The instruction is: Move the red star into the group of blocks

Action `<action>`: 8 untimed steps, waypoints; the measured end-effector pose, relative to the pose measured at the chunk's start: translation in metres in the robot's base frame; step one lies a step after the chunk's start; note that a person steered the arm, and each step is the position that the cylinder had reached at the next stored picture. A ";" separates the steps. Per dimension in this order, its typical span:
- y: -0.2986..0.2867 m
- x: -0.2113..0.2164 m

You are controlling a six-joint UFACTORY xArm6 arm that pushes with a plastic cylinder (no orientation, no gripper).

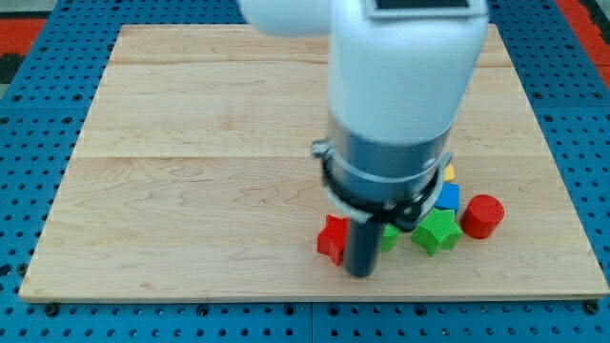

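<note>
The red star (332, 237) lies on the wooden board near the view's bottom, just left of the rod. My tip (361, 273) sits at the star's lower right, touching or nearly touching it. Right of the rod is the group: a green star (437, 232), a red cylinder (482, 215), a blue block (447, 197), a sliver of yellow block (449, 174) and a bit of another green block (390, 235). The arm's white and grey body hides part of the group.
The wooden board (191, 171) rests on a blue pegboard surface (38, 191). The board's bottom edge runs just below the blocks.
</note>
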State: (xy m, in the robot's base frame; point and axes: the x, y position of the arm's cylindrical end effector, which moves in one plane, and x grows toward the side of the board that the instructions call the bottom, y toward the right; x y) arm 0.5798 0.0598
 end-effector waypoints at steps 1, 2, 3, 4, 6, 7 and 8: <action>0.035 -0.016; 0.041 -0.016; 0.011 -0.013; 0.031 -0.004; -0.106 0.024; -0.064 -0.005; -0.021 -0.029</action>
State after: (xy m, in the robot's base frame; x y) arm 0.5504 0.0389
